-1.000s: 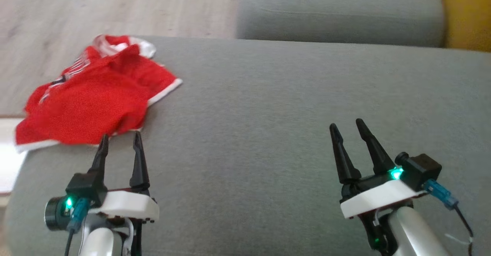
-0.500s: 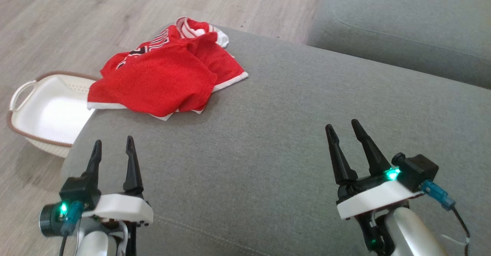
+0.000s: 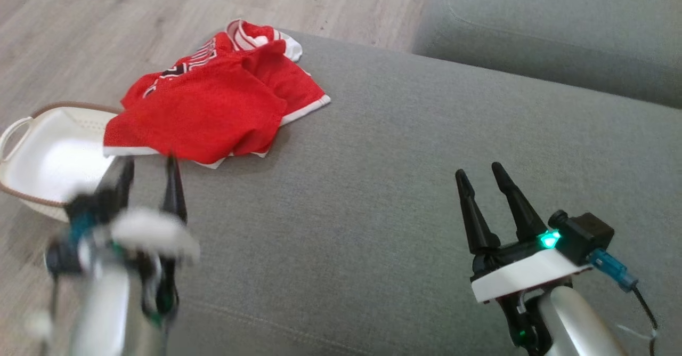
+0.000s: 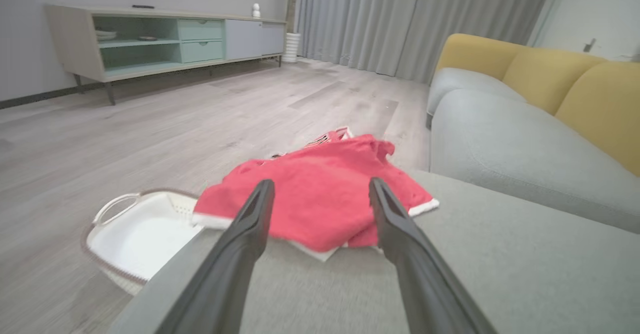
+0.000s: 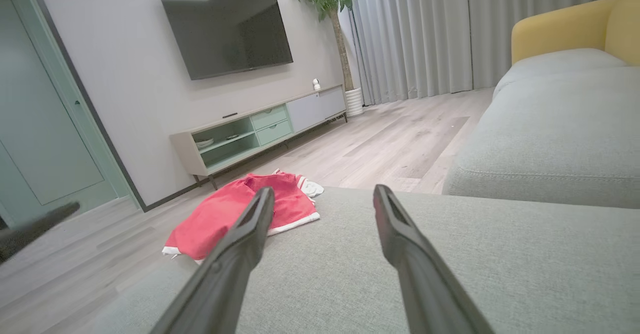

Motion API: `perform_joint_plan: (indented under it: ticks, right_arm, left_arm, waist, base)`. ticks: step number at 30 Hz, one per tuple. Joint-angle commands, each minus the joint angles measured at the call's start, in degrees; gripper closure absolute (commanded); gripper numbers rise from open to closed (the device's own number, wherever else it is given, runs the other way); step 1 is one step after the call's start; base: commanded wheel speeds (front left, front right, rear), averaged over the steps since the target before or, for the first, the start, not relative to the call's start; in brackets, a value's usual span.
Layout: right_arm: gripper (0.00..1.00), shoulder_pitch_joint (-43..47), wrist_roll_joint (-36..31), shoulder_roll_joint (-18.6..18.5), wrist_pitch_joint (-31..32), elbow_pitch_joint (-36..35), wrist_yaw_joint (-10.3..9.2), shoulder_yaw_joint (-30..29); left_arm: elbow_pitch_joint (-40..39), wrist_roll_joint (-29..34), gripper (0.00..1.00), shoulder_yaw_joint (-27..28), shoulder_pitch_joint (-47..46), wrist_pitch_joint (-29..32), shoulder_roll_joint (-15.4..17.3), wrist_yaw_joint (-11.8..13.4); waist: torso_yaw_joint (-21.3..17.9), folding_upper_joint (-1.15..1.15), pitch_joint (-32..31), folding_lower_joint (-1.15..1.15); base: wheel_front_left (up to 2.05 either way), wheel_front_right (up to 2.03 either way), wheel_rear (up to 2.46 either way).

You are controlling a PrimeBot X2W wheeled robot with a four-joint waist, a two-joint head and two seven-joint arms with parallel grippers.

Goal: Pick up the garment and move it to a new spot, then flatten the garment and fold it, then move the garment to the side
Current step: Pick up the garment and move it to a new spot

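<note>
A crumpled red garment point(image 3: 213, 105) with white trim lies at the far left corner of the grey sofa seat point(image 3: 399, 185); one edge hangs over the seat's side. My left gripper point(image 3: 149, 167), blurred by motion, is open just short of the garment's near edge, nothing between its fingers. In the left wrist view the garment point(image 4: 320, 194) lies straight ahead beyond the open fingers point(image 4: 250, 229). My right gripper point(image 3: 481, 176) hovers open over bare seat at the lower right, far from the garment point(image 5: 235, 211).
A white basket point(image 3: 48, 159) with a brown rim stands on the wooden floor beside the seat's left end, partly under the garment's edge. A second grey cushion point(image 3: 559, 25) lies beyond the seat at the upper right. A TV cabinet point(image 5: 260, 129) stands across the room.
The head camera turned, bringing the basket into view. In the last half second my left gripper moved forward toward the garment's near edge. The right gripper moved along as my body turned.
</note>
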Motion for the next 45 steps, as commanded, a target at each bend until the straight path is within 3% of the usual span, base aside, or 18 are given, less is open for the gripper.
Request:
perform_joint_plan:
  ticks: [1, 6, 13, 19, 23, 27, 31, 32, 33, 40, 45]
  right_arm:
    - [0.00, -1.36, 0.18, -0.85, -0.62, -2.06, -0.04, 0.74]
    - [0.00, -2.93, 0.19, -1.52, -0.62, -2.66, -0.04, 1.12]
    - [0.00, -5.92, 0.78, -2.37, -0.62, -3.64, -0.04, 2.27]
    - [0.00, -8.49, 1.36, -2.80, -0.62, -4.41, -0.04, 2.59]
    - [0.00, -9.89, 1.85, -3.07, -0.62, -4.75, -0.04, 2.82]
    - [0.00, -10.82, 2.20, -3.12, -0.62, -5.07, -0.04, 2.77]
    - [0.00, -10.96, 2.36, -3.23, -0.62, -5.12, -0.04, 2.45]
    - [0.00, -10.91, 2.37, -3.23, -0.62, -5.11, -0.04, 2.36]
    - [0.00, -10.80, 2.34, -3.23, -0.62, -5.06, -0.04, 2.26]
    - [0.00, -10.04, 2.27, -2.89, -0.62, -4.08, -0.04, 2.93]
    - [0.00, -8.63, 2.63, -2.40, -0.62, -2.77, -0.04, 3.52]
  left_arm:
    - [-1.47, -0.60, 0.00, 1.86, -8.52, 3.42, 1.56, -0.27]
    - [3.90, -2.17, 0.00, 2.54, -22.64, 16.94, 4.93, -0.70]
    - [18.01, -4.02, 0.00, 4.25, -36.71, 29.37, 11.09, -1.82]
    - [28.26, -4.41, 0.00, 5.77, -43.14, 33.67, 16.26, -0.96]
    - [33.24, -3.71, 0.00, 6.48, -45.65, 34.16, 19.27, 1.48]
    - [37.82, -2.12, 0.00, 6.29, -46.59, 35.03, 21.99, 4.86]
    - [40.43, -1.51, 0.00, 5.78, -46.85, 35.72, 22.88, 5.83]
    - [40.80, -1.07, 0.23, 5.32, -47.06, 35.34, 23.16, 5.85]
    - [41.10, -0.91, 0.98, 4.95, -47.26, 34.91, 23.20, 5.52]
    - [42.79, -0.49, 1.00, 2.62, -48.46, 31.81, 21.68, 2.94]
    - [42.11, 0.41, 1.00, 0.08, -49.17, 28.20, 20.89, -0.43]
  waist:
    - [-1.18, 0.00, 1.02, 0.00]
    - [-5.72, 0.00, 4.28, 0.00]
    - [-14.34, 0.00, 10.25, 0.00]
    - [-21.05, 0.00, 15.19, 0.00]
    - [-24.13, 0.00, 18.06, 0.00]
    - [-26.02, 0.00, 19.93, 0.00]
    - [-26.35, 0.00, 20.40, 0.00]
    - [-26.33, 0.00, 20.42, 0.00]
    - [-26.22, 0.00, 20.28, 0.00]
    - [-24.49, 0.00, 16.63, 0.00]
    - [-23.85, 0.00, 10.93, 0.00]
  base:
    - [0.00, 0.00, 0.00]
    - [0.00, 0.00, 0.00]
    - [0.00, 0.00, 0.00]
    - [0.00, 0.00, 0.00]
    - [0.00, 0.00, 0.00]
    - [0.00, 0.00, 0.00]
    - [0.00, 0.00, 0.00]
    - [0.00, 0.00, 0.00]
    - [0.00, 0.00, 0.00]
    - [0.00, 0.00, 0.00]
    - [0.00, 0.00, 0.00]
